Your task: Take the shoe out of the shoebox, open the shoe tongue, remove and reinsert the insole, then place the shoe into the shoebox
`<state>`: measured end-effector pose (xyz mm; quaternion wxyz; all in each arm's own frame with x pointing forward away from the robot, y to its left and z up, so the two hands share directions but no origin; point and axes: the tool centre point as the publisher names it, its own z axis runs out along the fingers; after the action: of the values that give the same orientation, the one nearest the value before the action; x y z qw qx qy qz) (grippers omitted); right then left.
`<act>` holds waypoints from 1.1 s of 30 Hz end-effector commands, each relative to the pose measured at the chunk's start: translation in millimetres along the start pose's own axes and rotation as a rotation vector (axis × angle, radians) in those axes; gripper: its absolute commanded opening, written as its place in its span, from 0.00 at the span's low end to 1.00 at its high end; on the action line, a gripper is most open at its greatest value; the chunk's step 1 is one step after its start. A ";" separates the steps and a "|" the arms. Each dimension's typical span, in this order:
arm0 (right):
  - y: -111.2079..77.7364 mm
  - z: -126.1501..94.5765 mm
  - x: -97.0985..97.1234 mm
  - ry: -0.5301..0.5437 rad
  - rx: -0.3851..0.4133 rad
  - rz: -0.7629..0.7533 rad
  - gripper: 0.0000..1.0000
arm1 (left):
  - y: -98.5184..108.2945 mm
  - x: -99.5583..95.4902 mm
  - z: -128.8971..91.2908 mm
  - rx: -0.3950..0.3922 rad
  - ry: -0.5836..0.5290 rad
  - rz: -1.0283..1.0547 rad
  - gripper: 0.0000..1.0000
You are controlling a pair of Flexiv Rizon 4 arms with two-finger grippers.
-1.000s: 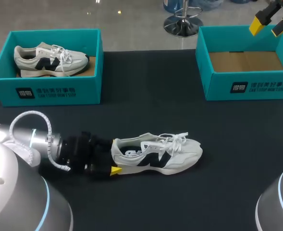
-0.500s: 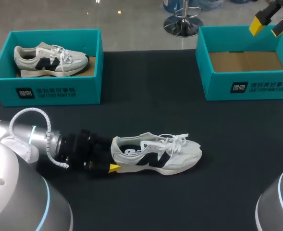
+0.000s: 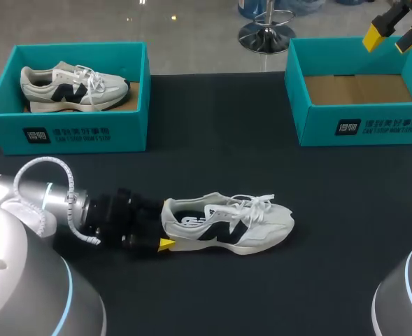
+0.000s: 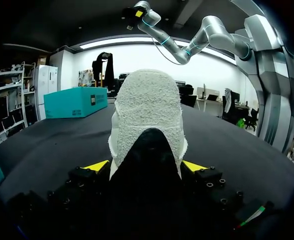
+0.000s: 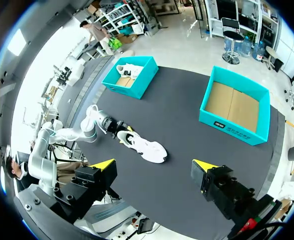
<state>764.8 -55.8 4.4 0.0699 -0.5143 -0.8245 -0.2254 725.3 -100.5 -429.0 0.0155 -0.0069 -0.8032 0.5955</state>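
Head view: white shoe [image 3: 226,227], dark side logo.

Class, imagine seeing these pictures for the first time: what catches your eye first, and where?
A white shoe lies mid-way across the black table, its heel gripped by the left gripper. Farther back stand two teal shoeboxes: the left shoebox holds a second shoe, the right shoebox is empty.

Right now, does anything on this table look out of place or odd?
Nothing looks spilled or damaged. The only thing out of a box is a white sneaker, upright on the black table, its heel between the left gripper's fingers. The teal shoebox at right sits empty, which fits the job.
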 end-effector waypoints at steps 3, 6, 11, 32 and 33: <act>4.6 0.5 2.3 -0.010 0.010 0.024 1.00 | 1.5 -0.6 0.1 0.000 -0.001 0.000 0.00; 11.6 8.5 14.0 -0.093 0.060 0.085 1.00 | 1.5 -0.6 0.1 0.000 -0.001 0.000 0.00; 17.8 32.4 38.2 -0.148 0.091 0.158 1.00 | 1.5 -0.6 0.1 0.000 -0.001 0.000 0.00; -5.3 153.6 75.9 -0.223 0.261 0.290 1.00 | 1.5 -0.6 0.1 0.000 -0.001 0.000 0.00; -5.3 153.6 75.9 -0.223 0.261 0.290 1.00 | 1.5 -0.6 0.1 0.000 -0.001 0.000 0.00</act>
<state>746.2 80.7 -103.0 0.0633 -0.6362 -0.7686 -0.0247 725.4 -100.5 -429.0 0.0155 -0.0069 -0.8032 0.5954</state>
